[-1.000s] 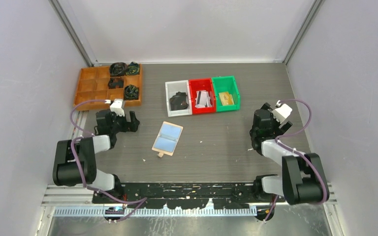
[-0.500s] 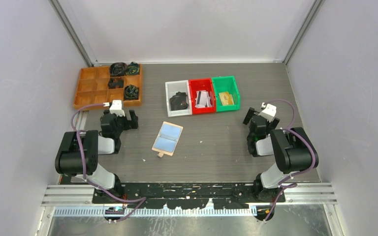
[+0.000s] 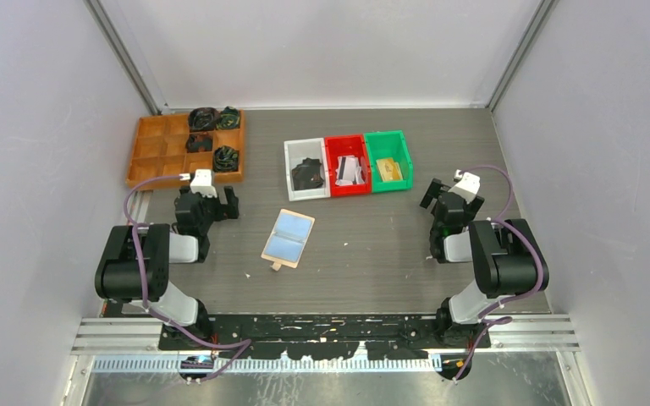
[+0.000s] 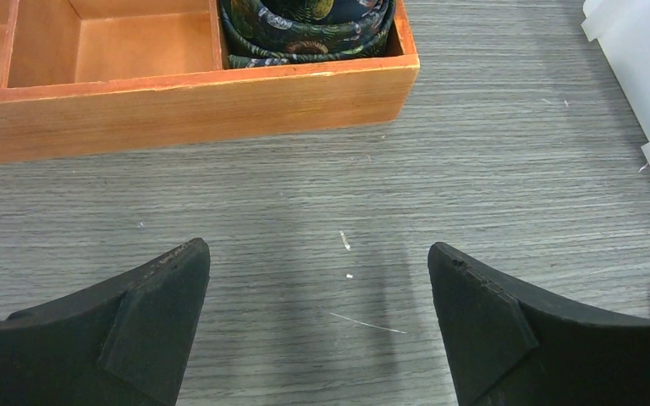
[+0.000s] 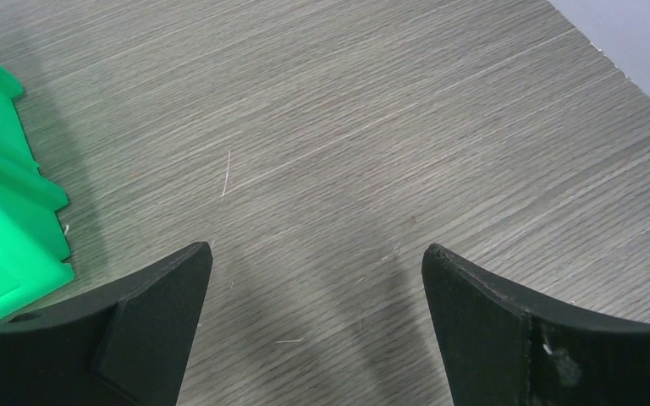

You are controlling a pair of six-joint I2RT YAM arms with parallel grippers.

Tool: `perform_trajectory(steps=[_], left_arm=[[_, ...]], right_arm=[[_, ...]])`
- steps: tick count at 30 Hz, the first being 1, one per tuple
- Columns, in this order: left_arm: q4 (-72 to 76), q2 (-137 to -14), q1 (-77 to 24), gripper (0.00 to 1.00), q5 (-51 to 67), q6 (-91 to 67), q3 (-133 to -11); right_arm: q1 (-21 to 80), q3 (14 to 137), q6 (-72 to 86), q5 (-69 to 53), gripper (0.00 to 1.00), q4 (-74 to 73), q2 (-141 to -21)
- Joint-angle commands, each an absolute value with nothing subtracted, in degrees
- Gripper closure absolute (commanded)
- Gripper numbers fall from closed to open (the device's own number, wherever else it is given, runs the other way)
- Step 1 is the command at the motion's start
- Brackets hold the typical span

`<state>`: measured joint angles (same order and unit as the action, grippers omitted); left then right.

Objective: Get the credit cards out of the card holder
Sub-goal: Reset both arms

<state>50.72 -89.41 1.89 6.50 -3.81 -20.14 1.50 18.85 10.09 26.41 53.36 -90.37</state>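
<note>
card holder [image 3: 288, 238]: lying open flat, blue pockets up
left gripper [image 4: 317, 254]: jaws spread wide, holding nothing (just grey table [image 4: 491, 169] underneath)
right gripper [image 5: 317, 254]: same deal, wide and empty

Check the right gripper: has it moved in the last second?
Yes. The right gripper has shifted left in the top view, ending closer to the green bin, as its arm folded back. It is open and holds nothing.

The left arm [image 3: 131, 271] and right arm [image 3: 499, 262] are black with pale grey link sections. A looping purple cable [image 3: 126, 203] runs to a small white block [image 3: 201, 179] just behind each pair of jaws. The left gripper [image 4: 317, 254] and right gripper [image 5: 317, 254] end in matte black wedge-shaped fingers [image 4: 148, 326].
</note>
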Motion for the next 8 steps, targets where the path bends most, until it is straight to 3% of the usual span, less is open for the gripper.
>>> perform_trajectory(steps=[1,8], left_arm=[[53.4,-88.8,1.8,0.01,5.4,-2.5,-21.1],[52.7,-88.8,1.2,0.0,4.7,-2.1,-21.5]], right_arm=[[1.6,19.7,10.2,26.2,0.01,55.3,-88.9],[1.5,19.7,10.2,26.2,0.01,55.3,-88.9]])
